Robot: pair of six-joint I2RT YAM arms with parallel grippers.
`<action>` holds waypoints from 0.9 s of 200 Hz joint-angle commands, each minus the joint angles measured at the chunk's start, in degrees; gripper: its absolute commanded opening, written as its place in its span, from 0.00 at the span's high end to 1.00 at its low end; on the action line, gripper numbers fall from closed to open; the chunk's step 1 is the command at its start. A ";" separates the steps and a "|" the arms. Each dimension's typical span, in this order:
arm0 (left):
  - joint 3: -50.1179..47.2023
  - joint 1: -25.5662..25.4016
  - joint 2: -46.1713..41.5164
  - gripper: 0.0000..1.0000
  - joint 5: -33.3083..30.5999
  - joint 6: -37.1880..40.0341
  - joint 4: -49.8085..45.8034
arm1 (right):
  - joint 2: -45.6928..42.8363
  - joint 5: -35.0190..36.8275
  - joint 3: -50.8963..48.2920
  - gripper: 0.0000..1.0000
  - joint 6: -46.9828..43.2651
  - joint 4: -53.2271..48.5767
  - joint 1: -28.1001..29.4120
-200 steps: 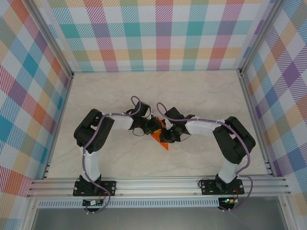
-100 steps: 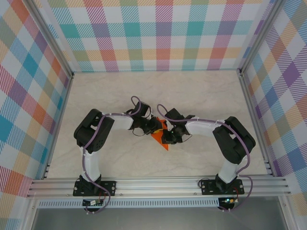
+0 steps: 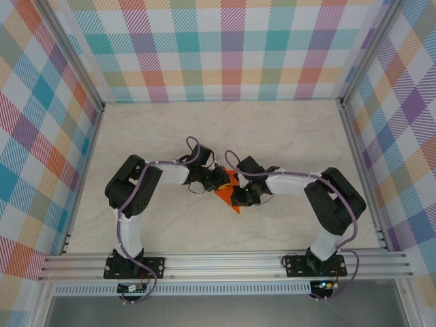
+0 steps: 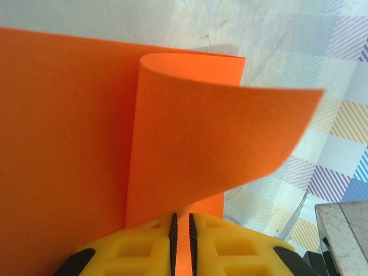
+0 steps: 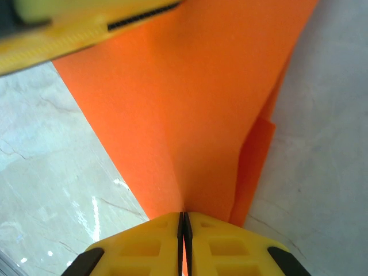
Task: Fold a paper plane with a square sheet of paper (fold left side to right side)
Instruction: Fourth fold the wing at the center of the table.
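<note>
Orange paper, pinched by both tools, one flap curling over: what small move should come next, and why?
Probably the left tool should stay still and hold the paper while the right tool slides on along the fold: the orange paper curls over loosely, no crease pressed yet, while the right tool pinches another edge.

right gripper (image 5: pixel 183 221) at the bottom, yellow fingers (image 5: pixel 144 247) pinched tight on orange paper (image 5: pixel 190 115), paper spreading upward, narrow flap (image 5: pixel 256 167) on its right, blurry left gripper (image 5: pixel 144 18) top left, pale worktop (image 5: pixel 52 155) underneath
</note>
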 commanded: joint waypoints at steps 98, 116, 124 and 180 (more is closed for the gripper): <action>-0.27 -0.26 3.49 0.84 -3.84 1.40 -4.22 | -5.27 -1.34 -8.46 0.87 -2.60 -12.67 1.12; -0.21 -0.27 3.53 0.84 -3.76 1.36 -4.27 | -6.37 -0.81 -8.35 0.87 -2.12 -12.54 1.04; -0.18 -0.29 3.57 0.84 -3.71 1.31 -4.22 | -7.56 -1.10 -8.01 0.87 -1.63 -11.90 0.95; -0.02 -0.36 3.31 0.84 -3.36 1.33 -4.21 | -11.14 -3.15 -0.65 0.86 -0.71 -8.19 0.60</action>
